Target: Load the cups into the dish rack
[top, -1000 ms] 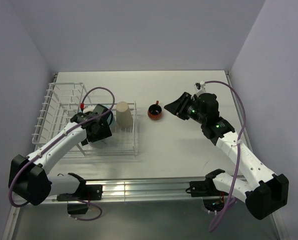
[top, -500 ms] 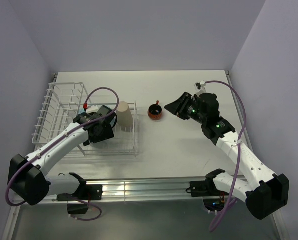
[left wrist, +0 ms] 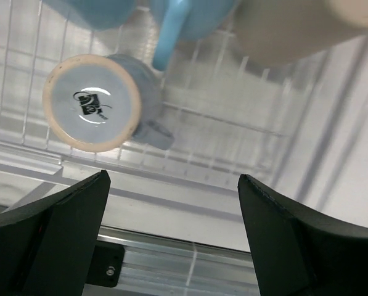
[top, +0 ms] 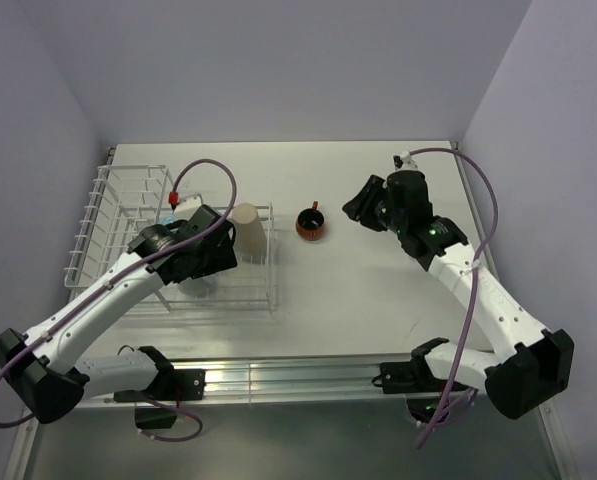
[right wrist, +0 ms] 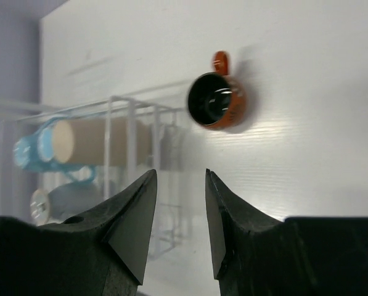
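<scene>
The white wire dish rack (top: pixel 118 215) stands at the left of the table. In it a cream cup (top: pixel 246 228) leans at the right end. The left wrist view shows a light blue cup (left wrist: pixel 92 102) upside down on the rack wires (left wrist: pixel 220 123), two more blue cups (left wrist: pixel 190 18) beyond it and the cream cup (left wrist: pixel 282 31). My left gripper (left wrist: pixel 171 179) hangs wide open and empty above the rack's near side. A red-orange cup (top: pixel 311 223) stands upright on the table right of the rack. My right gripper (right wrist: pixel 180 176) is open and empty, pointing at this cup (right wrist: pixel 217 102) from a short distance.
Walls close in the table at the back and both sides. The metal rail (left wrist: pixel 190 259) along the table's near edge lies on the near side of the rack. The rack's right end wall (right wrist: pixel 131 129) stands between the red-orange cup and the cups inside.
My left arm has lifted and drawn back from the cups in the rack, its gripper still open. The right wrist has turned and shifted slightly away from the red-orange cup.
</scene>
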`<state>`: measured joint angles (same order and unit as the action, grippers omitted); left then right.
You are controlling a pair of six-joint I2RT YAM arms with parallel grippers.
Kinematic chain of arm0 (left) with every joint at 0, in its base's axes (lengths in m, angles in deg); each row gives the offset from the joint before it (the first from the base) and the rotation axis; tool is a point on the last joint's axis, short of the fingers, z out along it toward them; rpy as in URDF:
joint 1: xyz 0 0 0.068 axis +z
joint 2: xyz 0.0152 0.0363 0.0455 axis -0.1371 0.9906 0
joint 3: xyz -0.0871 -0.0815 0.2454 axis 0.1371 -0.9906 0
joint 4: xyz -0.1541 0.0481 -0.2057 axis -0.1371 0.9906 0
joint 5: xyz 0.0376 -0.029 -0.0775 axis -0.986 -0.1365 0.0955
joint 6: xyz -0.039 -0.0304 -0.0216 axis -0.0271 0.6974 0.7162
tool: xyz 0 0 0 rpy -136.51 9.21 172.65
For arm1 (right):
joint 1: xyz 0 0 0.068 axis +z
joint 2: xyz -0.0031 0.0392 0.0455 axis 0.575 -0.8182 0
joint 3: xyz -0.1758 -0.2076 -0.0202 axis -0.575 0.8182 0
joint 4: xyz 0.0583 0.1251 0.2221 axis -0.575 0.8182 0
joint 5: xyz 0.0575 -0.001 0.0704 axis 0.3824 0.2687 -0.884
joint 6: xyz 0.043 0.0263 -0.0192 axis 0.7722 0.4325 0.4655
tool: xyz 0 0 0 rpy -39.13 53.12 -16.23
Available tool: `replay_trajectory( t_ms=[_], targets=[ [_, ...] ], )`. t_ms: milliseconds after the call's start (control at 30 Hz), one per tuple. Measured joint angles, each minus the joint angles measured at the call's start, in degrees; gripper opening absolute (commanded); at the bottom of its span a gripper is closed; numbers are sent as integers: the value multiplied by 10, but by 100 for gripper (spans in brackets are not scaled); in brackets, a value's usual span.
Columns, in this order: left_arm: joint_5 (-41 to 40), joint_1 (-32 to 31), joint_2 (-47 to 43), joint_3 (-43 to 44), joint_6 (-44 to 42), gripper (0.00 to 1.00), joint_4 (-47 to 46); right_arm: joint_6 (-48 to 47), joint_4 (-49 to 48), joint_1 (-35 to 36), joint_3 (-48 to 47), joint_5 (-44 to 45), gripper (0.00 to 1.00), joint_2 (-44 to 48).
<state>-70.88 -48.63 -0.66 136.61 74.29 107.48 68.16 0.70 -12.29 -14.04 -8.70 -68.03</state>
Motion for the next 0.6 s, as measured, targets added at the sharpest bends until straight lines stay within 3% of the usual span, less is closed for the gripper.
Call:
replay_trajectory(
  t_ms=[300, 600],
  targets=[
    [26, -26, -37, 63, -34, 94, -23, -52, 142, 0, -81, 209, 53, -57],
    [67, -27, -37, 89, -86, 95, -76, -87, 182, -122, -47, 250, 53, -71]
  ],
)
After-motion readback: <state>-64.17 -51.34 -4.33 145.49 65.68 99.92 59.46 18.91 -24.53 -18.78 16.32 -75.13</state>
